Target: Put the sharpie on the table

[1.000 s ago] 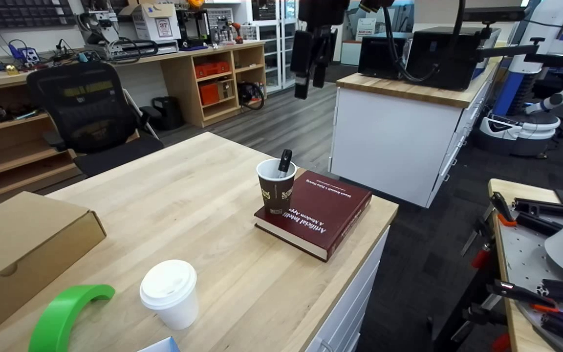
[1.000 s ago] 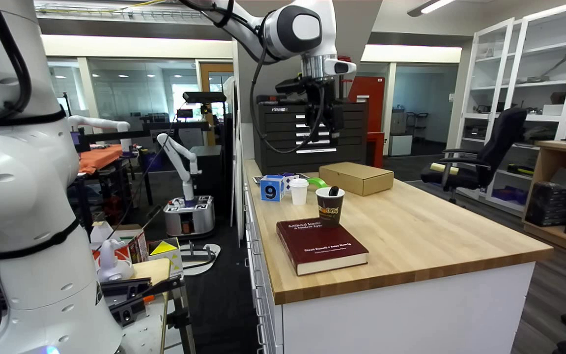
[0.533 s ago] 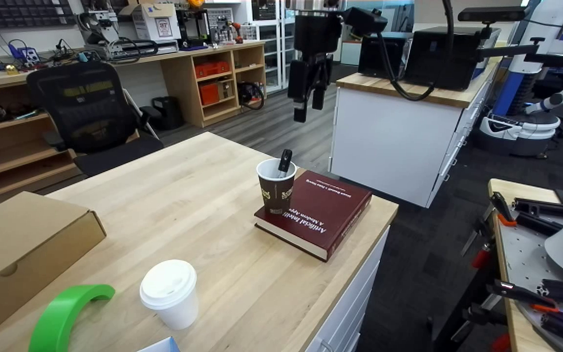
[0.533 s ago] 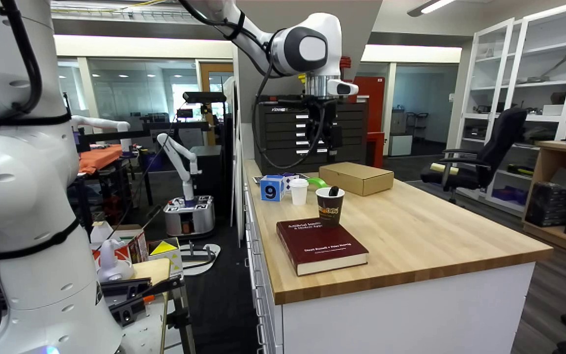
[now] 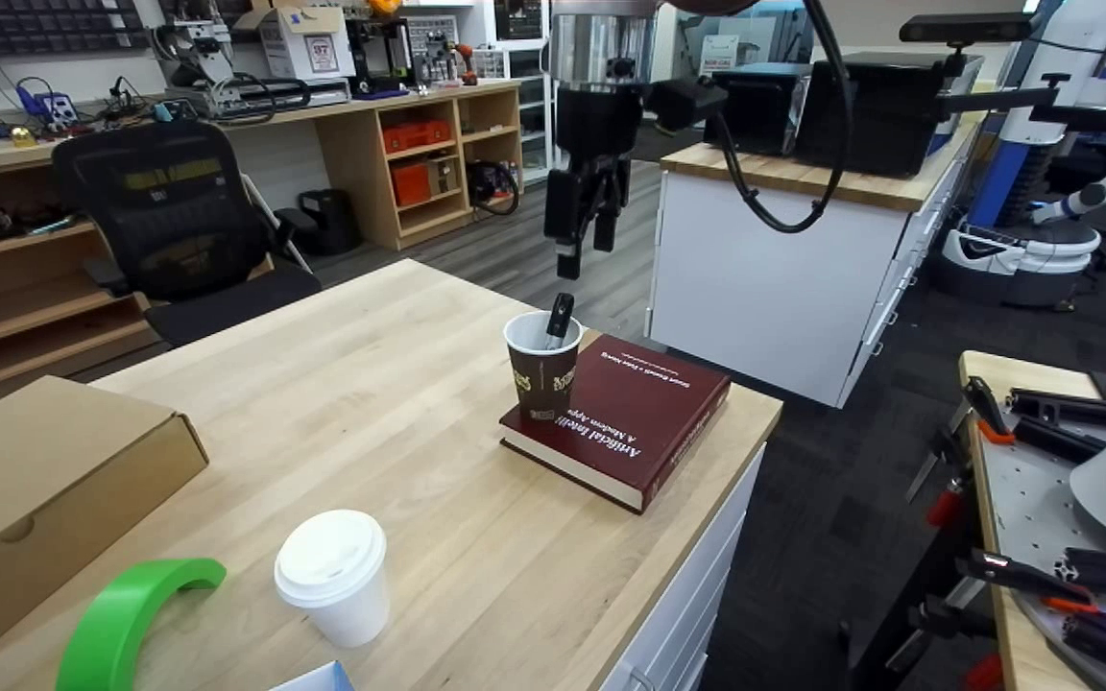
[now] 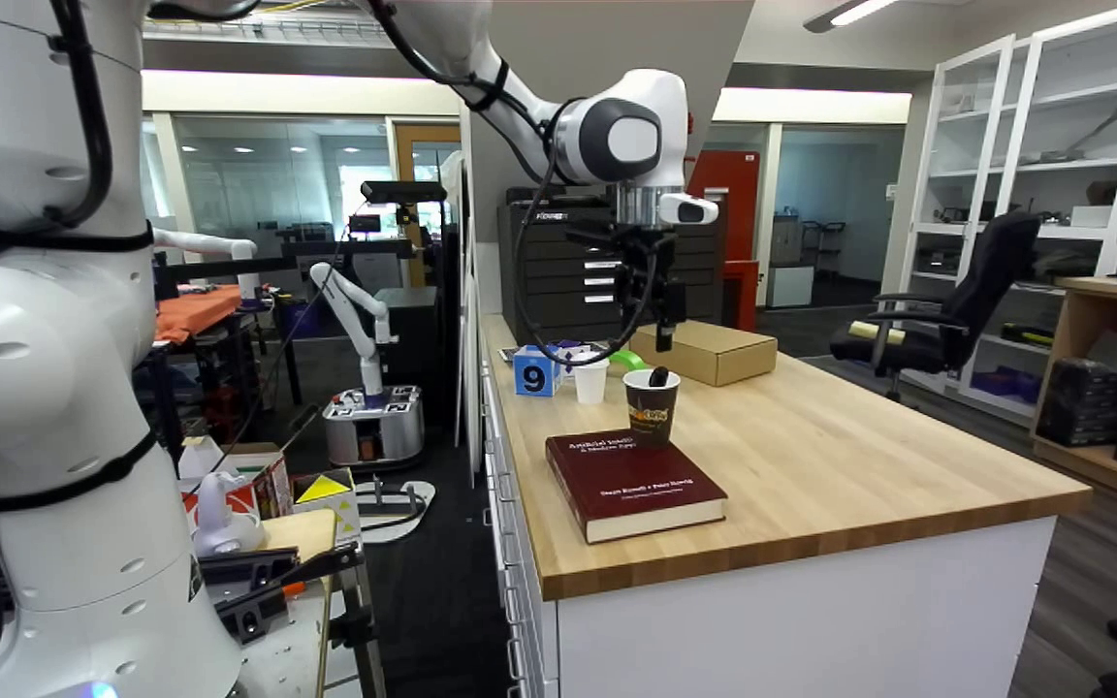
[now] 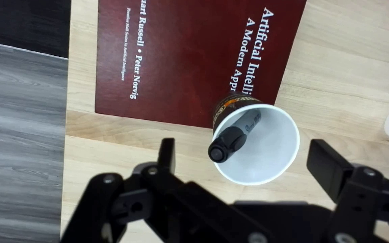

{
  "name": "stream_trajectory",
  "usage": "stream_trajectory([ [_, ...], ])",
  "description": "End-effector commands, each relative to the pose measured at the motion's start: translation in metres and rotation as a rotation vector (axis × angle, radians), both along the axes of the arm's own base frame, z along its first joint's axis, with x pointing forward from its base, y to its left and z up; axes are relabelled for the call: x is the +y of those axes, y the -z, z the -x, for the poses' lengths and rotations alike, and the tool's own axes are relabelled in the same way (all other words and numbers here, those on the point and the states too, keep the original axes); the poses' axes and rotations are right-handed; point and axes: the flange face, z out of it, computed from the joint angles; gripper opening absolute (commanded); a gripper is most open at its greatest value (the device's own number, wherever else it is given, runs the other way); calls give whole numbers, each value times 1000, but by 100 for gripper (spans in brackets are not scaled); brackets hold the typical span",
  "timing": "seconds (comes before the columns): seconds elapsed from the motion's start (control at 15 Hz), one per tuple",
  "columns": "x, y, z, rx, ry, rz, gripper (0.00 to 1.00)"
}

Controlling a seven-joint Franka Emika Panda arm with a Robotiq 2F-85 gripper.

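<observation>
I can see the black-capped Sharpie marker (image 7: 236,135) standing aslant in the brown printed paper cup (image 5: 541,384), its barrel down inside and its cap up over the rim. Seen from above in the wrist view, with the cup's mouth as the dial, the cap leans out between 8 and 9 o'clock and the grey barrel runs back toward 12. The cup sits upright on a corner of the maroon Artificial Intelligence textbook (image 6: 636,485), which fills 10 to 12 o'clock in that view and lies flat on the pale butcher-block bench (image 5: 419,432). Over the cup, and apart from it, hangs the end effector (image 7: 245,158) of the white Panda arm (image 6: 607,141); its jaws stand wide, one side by 9 o'clock of the mouth, the other just past 3.

Along the bench, in an exterior view, a white lidded coffee cup (image 5: 332,576) is at about half past 7 from the paper cup, a green arch (image 5: 116,614) farther out at 8, and a black office chair (image 5: 174,211) off the bench at 10. In an exterior view, a blue cube marked 9 (image 6: 533,373) sits just beside that lidded cup, toward 9 o'clock.
</observation>
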Motion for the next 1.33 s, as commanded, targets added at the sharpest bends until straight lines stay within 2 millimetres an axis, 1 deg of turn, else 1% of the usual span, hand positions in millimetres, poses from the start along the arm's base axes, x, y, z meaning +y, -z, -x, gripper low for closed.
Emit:
stream_trajectory([
  [0.0,-5,18,-22,-6,-12,-8,100],
  [0.27,-10,36,-37,4,-17,-10,100],
  [0.67,-12,48,-54,11,-30,-22,100],
  [0.73,-11,48,-55,13,-28,-24,78],
  [0.8,-10,48,-55,17,-27,-27,74],
  [1.0,-10,45,-54,23,-17,-29,54],
  [1.07,-10,43,-53,24,-18,-28,89],
  [1.13,-9,42,-52,23,-18,-25,89],
  [1.27,-9,40,-49,29,-17,-20,97],
])
